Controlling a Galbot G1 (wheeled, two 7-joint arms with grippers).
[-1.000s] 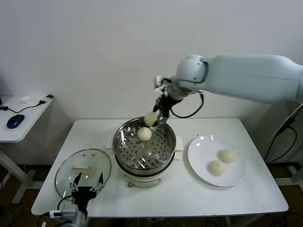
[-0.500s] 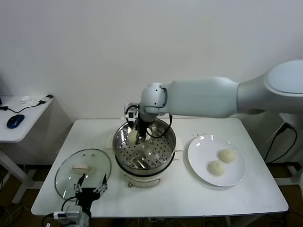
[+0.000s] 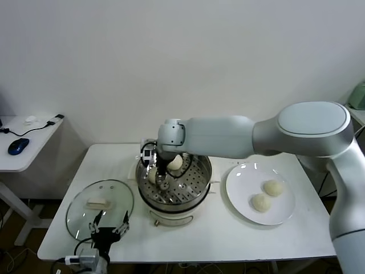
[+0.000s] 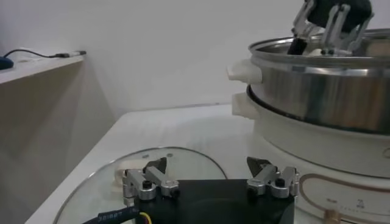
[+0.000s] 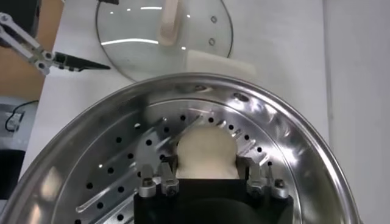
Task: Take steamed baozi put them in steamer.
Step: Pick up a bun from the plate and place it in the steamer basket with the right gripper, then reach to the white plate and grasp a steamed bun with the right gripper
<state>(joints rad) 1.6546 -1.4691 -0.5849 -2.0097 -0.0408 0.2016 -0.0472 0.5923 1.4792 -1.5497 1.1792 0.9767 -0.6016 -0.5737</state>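
My right gripper [image 3: 159, 178] reaches down inside the steamer [image 3: 201, 181], at the centre of the head view. In the right wrist view a bun [image 5: 206, 152] lies on the perforated floor between my fingers [image 5: 166, 176], which stand parted on either side of it; I cannot tell whether they touch it. A second bun [image 3: 175, 163] sits in the steamer just behind my wrist. Two more buns [image 3: 273, 188] lie on the plate [image 3: 239, 200] at centre right. My left gripper [image 3: 108, 228] hangs at the lower left, jaws wide open, over the near edge of the glass lid [image 3: 91, 203].
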